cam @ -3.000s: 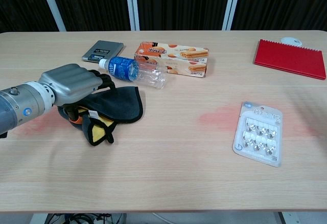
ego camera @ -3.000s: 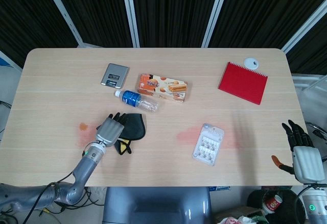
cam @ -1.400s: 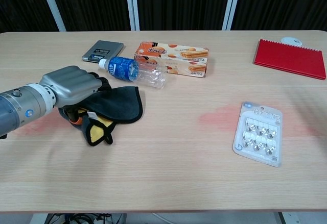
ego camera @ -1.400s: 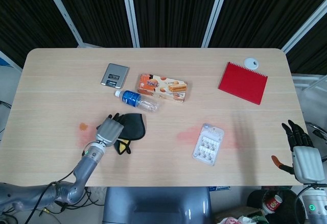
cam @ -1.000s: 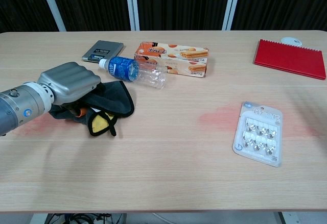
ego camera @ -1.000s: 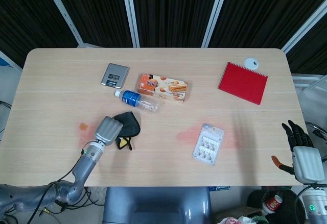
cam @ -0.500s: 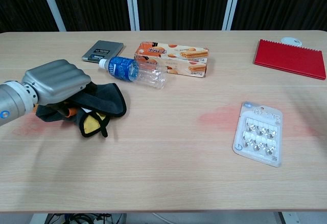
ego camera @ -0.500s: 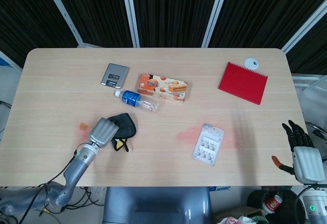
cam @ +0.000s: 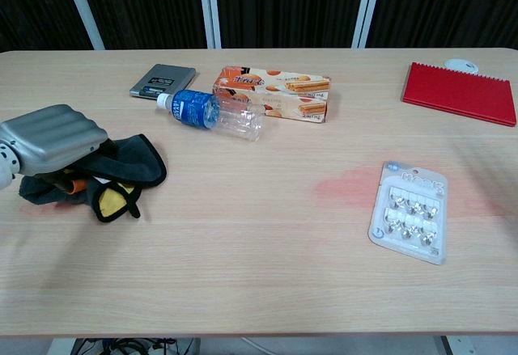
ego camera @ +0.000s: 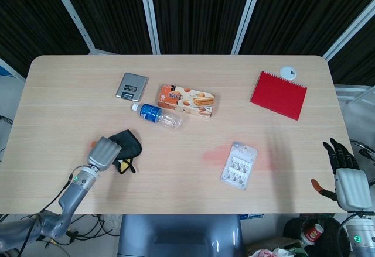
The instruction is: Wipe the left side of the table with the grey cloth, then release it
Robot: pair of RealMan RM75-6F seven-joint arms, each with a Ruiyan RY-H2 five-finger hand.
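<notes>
**A:** Chest view, left edge: left hand lies palm-down on the grey cloth, fingers curled over the bunched part. Cloth sits flat on the table, on its left side, over a faint reddish smear.

**B:** Is it gripping or only pressing?

**A:** Hard to say. The fingertips are hidden under the hand's own back, and although the cloth moves along with the hand, I can't tell whether fabric is pinched between them; probably some is gathered underneath.

**B:** How will the cloth handle?

**A:** Soft and light, I judge. It is crumpled into folds, with a yellow patch and a loop of dark edging trailing toward the near side. No stiffness, so it will drag and bunch rather than slide as a sheet.

**B:** Where to hold it?

**A:** On the thick bunched middle, palm down and fingers closed. Taking the loose trailing edge would only let the rest flop or roll up.

**B:** Anything close by?

**A:** Head view: bottle lies on its side up and to the right of the cloth, apart from it. Right hand hangs off the table's right end, fingers apart, holding nothing.
</notes>
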